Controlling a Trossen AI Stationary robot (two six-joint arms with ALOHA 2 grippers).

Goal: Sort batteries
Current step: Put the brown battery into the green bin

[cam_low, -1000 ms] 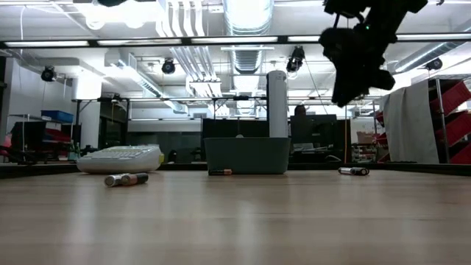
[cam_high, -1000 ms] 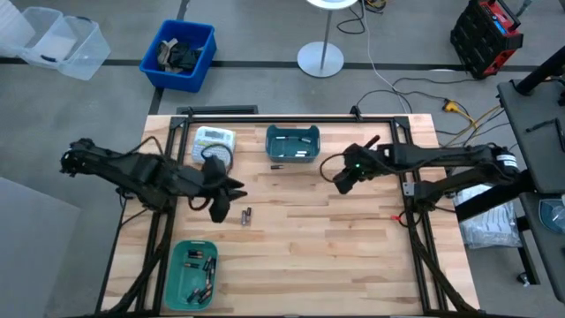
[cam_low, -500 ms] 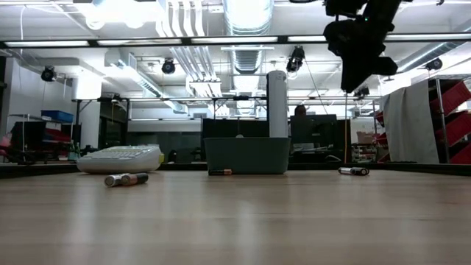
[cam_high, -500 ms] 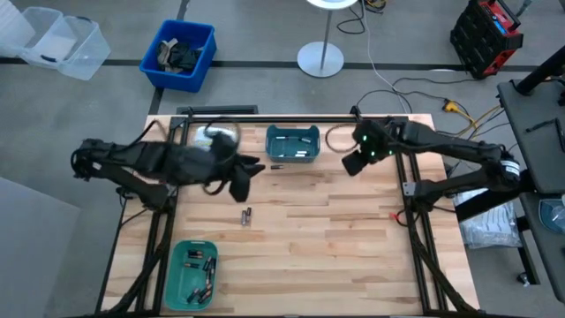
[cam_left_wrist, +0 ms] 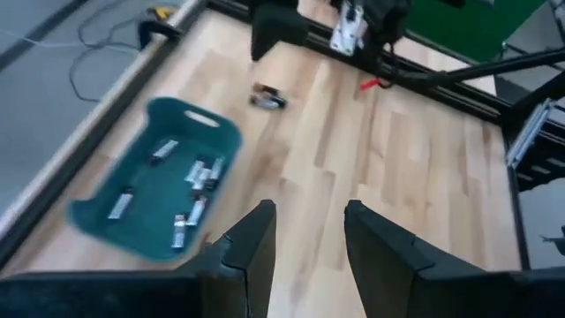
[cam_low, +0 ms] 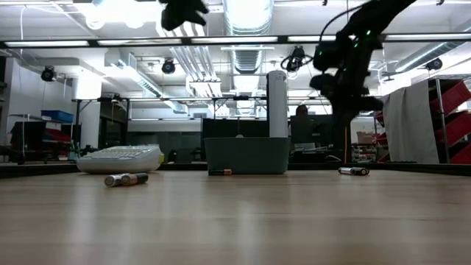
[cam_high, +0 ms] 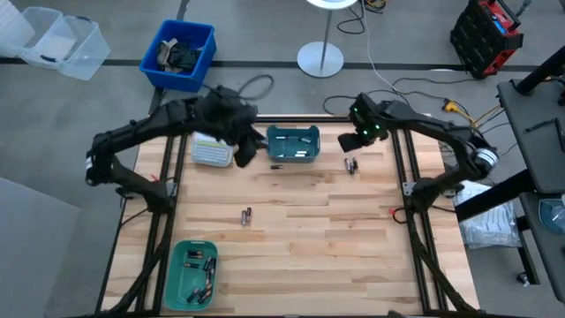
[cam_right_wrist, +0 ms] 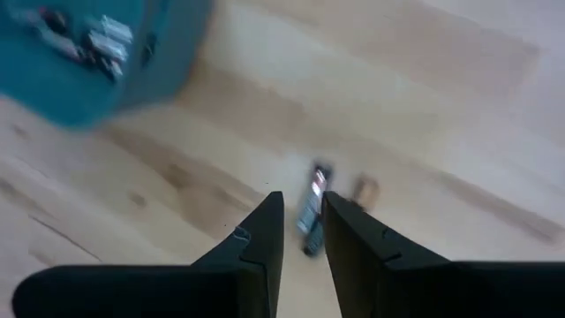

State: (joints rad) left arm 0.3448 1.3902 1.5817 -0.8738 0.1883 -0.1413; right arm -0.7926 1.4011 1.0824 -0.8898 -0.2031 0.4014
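- The right gripper (cam_high: 351, 141) hangs above the table's far right part, its fingers (cam_right_wrist: 256, 243) spread a little with a narrow gap between them and nothing held.
- Just below it on the wood lie two loose batteries (cam_high: 350, 165), seen through the finger gap in the right wrist view (cam_right_wrist: 310, 205); in the low view they rest on the table under the gripper (cam_low: 353, 171).
- Beside this gripper, toward the table's middle, stands the far teal bin (cam_high: 292, 145), with several batteries inside (cam_left_wrist: 192, 173).
- The left gripper (cam_high: 245, 150) hovers at that bin's other side, its fingers (cam_left_wrist: 254, 250) apart and empty.
- One small battery (cam_high: 275, 165) lies on the wood just in front of the far bin, near the left gripper.
- A white label-maker (cam_high: 213, 150) sits just left of the left gripper, under the left arm.
- Farther from both grippers, a battery pair (cam_high: 246, 215) lies at mid-table.
- The near teal bin (cam_high: 192, 273) sits at the table's front left corner, holding more batteries.
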